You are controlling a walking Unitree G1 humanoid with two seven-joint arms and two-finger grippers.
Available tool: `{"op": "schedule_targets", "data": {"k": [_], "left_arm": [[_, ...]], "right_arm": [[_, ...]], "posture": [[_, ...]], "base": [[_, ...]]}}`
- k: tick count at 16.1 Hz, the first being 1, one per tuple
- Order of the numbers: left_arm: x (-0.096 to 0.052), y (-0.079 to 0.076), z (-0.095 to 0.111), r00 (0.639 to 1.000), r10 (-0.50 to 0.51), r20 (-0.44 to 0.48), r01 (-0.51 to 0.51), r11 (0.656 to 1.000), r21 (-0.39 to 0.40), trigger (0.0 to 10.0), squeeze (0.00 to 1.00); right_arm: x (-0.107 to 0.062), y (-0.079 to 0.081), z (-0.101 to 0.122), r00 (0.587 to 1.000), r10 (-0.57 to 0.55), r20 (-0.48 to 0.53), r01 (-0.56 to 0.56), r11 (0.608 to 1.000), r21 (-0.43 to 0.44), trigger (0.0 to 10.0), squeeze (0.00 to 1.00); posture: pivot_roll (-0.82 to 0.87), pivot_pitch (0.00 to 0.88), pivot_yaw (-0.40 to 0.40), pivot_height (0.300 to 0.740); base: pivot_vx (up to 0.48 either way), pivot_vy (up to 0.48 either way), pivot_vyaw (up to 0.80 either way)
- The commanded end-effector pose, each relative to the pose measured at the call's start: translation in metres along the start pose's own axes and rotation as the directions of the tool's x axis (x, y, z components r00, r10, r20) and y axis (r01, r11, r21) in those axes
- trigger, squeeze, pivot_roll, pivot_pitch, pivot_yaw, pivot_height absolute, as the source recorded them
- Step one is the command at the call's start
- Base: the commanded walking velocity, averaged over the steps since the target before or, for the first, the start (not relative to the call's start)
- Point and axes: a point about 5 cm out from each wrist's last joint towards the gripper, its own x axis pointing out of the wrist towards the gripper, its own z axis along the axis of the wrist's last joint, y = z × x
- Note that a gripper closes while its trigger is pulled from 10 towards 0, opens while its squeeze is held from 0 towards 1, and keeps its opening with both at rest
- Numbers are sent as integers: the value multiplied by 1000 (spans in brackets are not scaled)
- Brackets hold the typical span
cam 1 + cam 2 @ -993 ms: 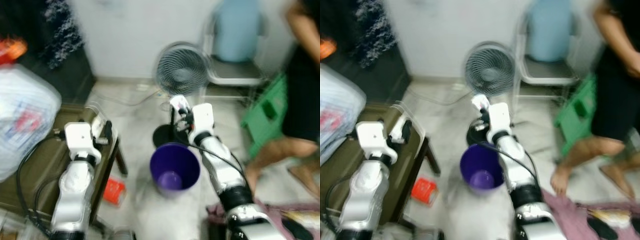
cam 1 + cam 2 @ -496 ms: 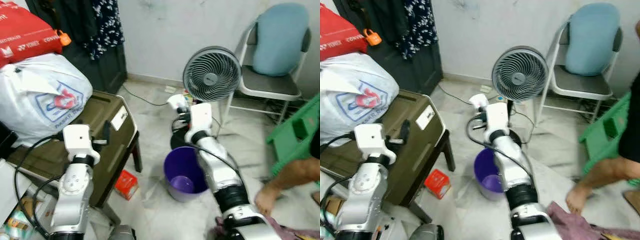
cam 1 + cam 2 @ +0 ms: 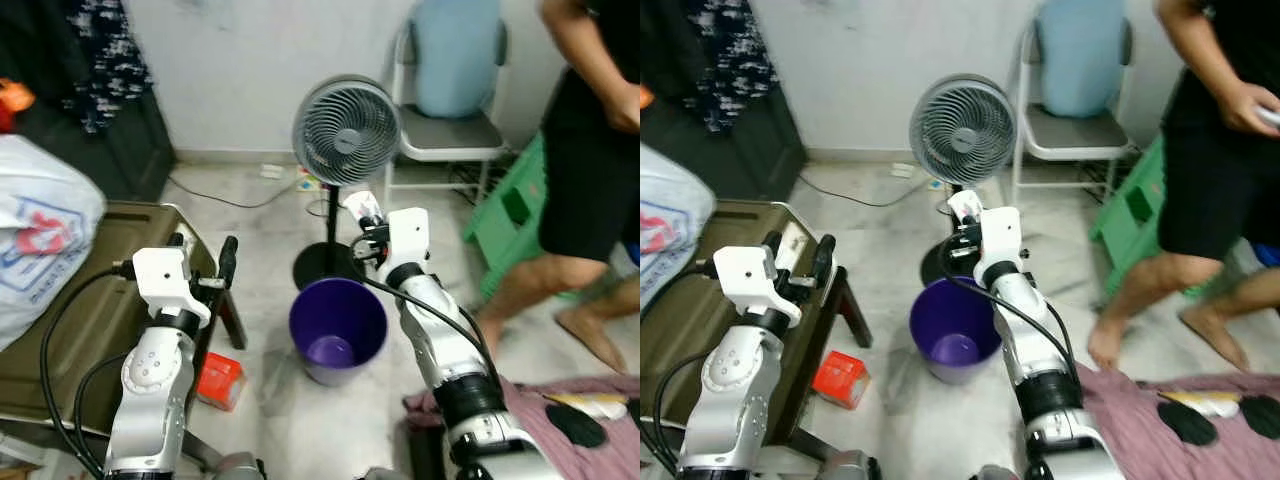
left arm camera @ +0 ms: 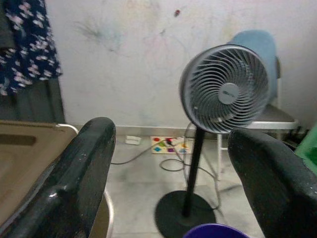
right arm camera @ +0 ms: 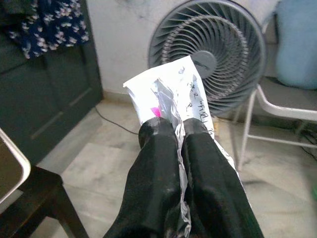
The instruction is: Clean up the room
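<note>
**Wrapper pinched, bin below — drop not yet made**

Right gripper (image 5: 181, 130) clenched on crumpled white plastic wrapper w/ pink print (image 5: 171, 91), held up beyond far rim of round purple plastic bin (image 3: 337, 328), near base of grey pedestal fan (image 3: 346, 131). Left gripper (image 4: 168, 173) spread wide, empty, hovering beside olive-green hard case (image 3: 70, 320).

Risks, as judged:
- Letting go here prob. misses: wrapper looks past the rim, not over the opening. Needs pulling back over bin first.
- Light film, so if fan is running, airflow could carry it off course. Can't tell if blades are spinning.
- Wrapper wedged deep between fingers (image 5: 158, 148); may cling on release.
- Person w/ bare legs (image 3: 560, 280) standing close on right; arm swing or a step that way could clip them.
- Fan pole right by the forearm; a knock could tip it.

Count:
- 1 wrapper, 1 bin, empty.
- 1 fan, 1 folding chair w/ blue cushion (image 3: 450, 60).
- 1 small red box on floor (image 3: 220, 380).
- 1 white printed plastic bag (image 3: 40, 240).
- 1 green crate (image 3: 520, 215).
- 1 mauve cloth (image 3: 1180, 425) w/ a few items on it.
</note>
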Motion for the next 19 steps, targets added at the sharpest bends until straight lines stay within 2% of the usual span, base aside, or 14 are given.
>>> {"op": "schedule_targets", "data": {"k": [1,6,8,11,15,19], "left_arm": [[-6,3,6,1000,-19,18,19,1000,-6,10000,0],[-32,-1,5,994,-113,-12,113,993,35,10000,0],[-30,-3,4,994,-110,-17,111,993,40,10000,0],[-22,-4,7,994,-110,-11,110,993,40,10000,0],[-21,-3,9,995,-104,-5,104,994,34,10000,0],[-18,-4,10,994,-107,-3,107,994,33,10000,0]], "right_arm": [[-3,-5,11,999,-23,34,23,1000,12,10000,0],[-24,-28,3,992,-125,9,125,992,15,10000,0],[-26,-29,1,991,-134,-10,134,991,22,10000,0],[-25,-26,3,994,-113,-15,113,994,13,10000,0],[-22,-20,6,997,-79,0,79,997,-14,10000,0],[-22,-17,7,997,-74,-1,74,997,-23,10000,0]], "posture": [[58,24,-10,740],[59,26,-10,740],[60,25,-10,740],[58,24,-12,740],[59,33,-11,740],[60,37,-9,740]], "base": [[0,0,0],[0,0,0],[0,0,-256],[0,0,-800],[0,0,0],[0,0,800]]}}
